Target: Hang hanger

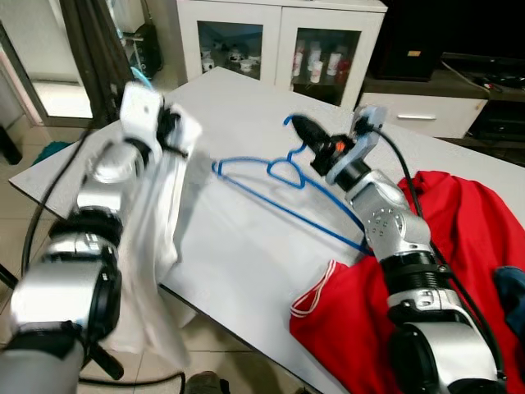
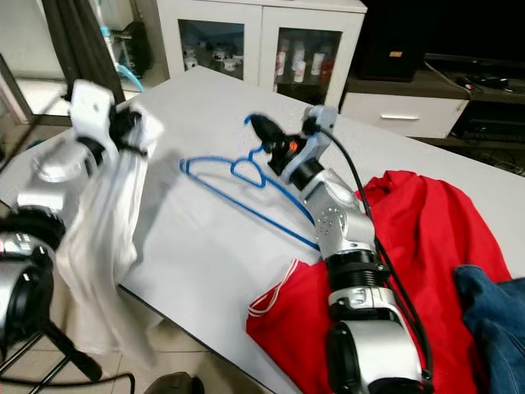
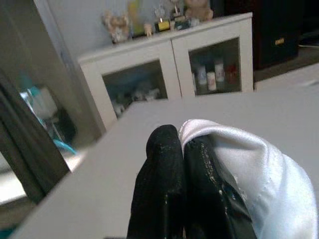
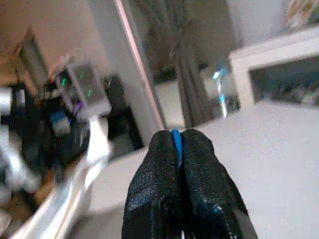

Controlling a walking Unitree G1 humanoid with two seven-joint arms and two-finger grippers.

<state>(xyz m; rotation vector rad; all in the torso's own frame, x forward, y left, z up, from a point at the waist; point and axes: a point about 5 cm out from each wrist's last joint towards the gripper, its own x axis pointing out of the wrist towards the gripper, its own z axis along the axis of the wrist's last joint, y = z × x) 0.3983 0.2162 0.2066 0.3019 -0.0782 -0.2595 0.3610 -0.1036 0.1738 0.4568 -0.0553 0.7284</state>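
Left gripper (image 3: 182,149) pinches white cloth (image 1: 160,222) — right gripper (image 4: 178,142) clamps the blue hanger (image 1: 279,193).

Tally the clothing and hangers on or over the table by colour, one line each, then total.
White garment: 1
Red garment: 1
Blue denim garment: 1
Blue hanger: 1
Total: 4

blue hanger (image 1: 271,176) — red garment (image 1: 459,238)

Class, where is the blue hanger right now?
The blue hanger is over the middle of the white table, its hook pinched in the right gripper, between the white cloth on the left and the red garment on the right.
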